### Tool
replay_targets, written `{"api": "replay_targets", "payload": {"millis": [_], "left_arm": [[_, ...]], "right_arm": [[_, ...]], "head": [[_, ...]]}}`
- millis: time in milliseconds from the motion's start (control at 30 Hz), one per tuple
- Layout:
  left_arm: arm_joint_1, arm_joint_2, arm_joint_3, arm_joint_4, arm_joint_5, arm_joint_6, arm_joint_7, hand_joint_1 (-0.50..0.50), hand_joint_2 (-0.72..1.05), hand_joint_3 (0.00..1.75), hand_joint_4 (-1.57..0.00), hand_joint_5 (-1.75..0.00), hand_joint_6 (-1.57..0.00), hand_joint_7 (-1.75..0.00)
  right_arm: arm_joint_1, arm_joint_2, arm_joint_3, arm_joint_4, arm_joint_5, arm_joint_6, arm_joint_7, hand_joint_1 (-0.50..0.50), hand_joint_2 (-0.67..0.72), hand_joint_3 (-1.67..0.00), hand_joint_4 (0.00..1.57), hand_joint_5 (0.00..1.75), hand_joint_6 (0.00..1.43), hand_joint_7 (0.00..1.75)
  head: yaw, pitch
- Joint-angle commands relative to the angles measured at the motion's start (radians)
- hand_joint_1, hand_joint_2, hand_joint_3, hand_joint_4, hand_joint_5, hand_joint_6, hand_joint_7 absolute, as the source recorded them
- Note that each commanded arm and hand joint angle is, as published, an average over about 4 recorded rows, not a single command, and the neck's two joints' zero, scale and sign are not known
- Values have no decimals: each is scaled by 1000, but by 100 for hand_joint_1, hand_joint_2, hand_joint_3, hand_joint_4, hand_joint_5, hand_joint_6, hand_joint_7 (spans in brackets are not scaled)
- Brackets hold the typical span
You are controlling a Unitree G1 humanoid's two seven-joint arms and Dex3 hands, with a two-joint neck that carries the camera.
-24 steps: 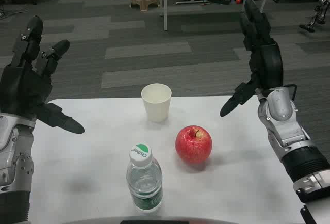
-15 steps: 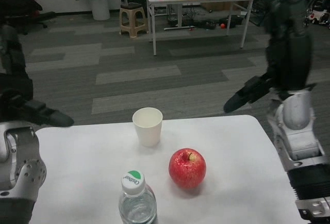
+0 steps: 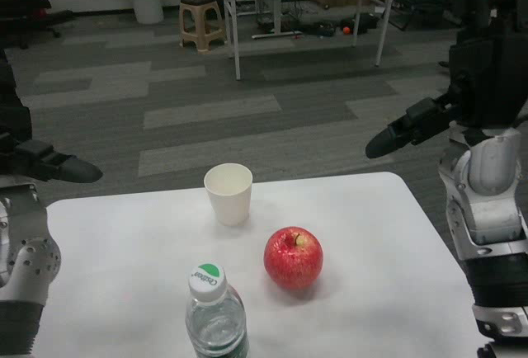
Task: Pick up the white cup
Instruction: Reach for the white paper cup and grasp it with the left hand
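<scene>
— What sits on the smooth white table?

— A plain white paper cup, tapered and open at the top, stands upright near the far edge, a little left of the middle. Just in front of it and to the right lies a glossy red apple with a short stem. At the near edge is a clear plastic water bottle with a white and green cap (only its upper part shows).

— And the hands?

— Both are raised well above the table and well apart from the cup. The black left hand is at the left edge, one finger pointing inward over the table's corner, nothing in it that I can see; most of it is cut off, so I cannot tell how its fingers lie. The black right hand stands upright above its silver forearm, thumb jutting left, spread and holding nothing.
</scene>
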Motion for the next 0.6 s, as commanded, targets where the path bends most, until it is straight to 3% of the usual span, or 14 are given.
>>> {"api": "replay_targets", "payload": {"millis": [33, 100, 200, 467, 600], "left_arm": [[14, 15, 64, -31, 34, 129, -86, -50, -57, 9, 0, 0, 0, 0], [19, 16, 92, -35, 36, 185, -127, -50, -50, 9, 0, 0, 0, 0], [32, 15, 141, -41, 37, 292, -196, -50, -37, 9, 0, 0, 0, 0], [46, 38, 211, -46, 38, 474, -292, -50, 12, 9, 0, 0, 0, 0], [42, 43, 234, -41, 47, 521, -317, -50, 16, 9, 0, 0, 0, 0]], "right_arm": [[18, -2, -3, -11, 7, 20, 31, -43, 61, 0, 2, 0, 0, 0], [26, -4, 2, -10, 9, 28, 55, -42, 58, 0, 3, 0, 0, 0], [40, -10, 14, -6, 11, 39, 93, -42, 52, 0, 1, 0, 0, 0], [57, -30, 29, 13, 15, 47, 115, -42, 47, 0, 0, 0, 0, 0], [56, -23, 40, 32, 15, 47, 118, -42, 47, 0, 1, 0, 0, 0]], "head": [[-25, -128], [-27, -208], [-16, -264], [2, -283], [23, -278]]}}
